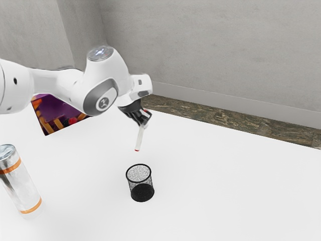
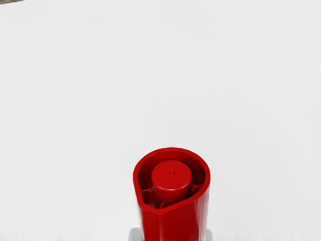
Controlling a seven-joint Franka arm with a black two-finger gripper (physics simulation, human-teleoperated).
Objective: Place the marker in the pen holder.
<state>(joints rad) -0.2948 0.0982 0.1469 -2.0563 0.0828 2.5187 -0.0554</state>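
Observation:
In the exterior view my black gripper [image 1: 143,120] is shut on the white marker [image 1: 139,138], which hangs steeply down with a slight tilt. Its lower tip is red, and a bit of red shows up by the gripper. The black mesh pen holder [image 1: 142,193] stands upright on the table, with the marker's lower end higher in the picture than its rim and apart from it. In the wrist view the marker's red end [image 2: 171,179] faces the camera, its lower part hidden from sight.
A silver can with orange bands [image 1: 21,182] stands at the exterior view's left. Behind the arm lies a purple and orange picture or box [image 1: 56,116]. The white table [image 1: 220,186] ends at a far edge before a grey wall.

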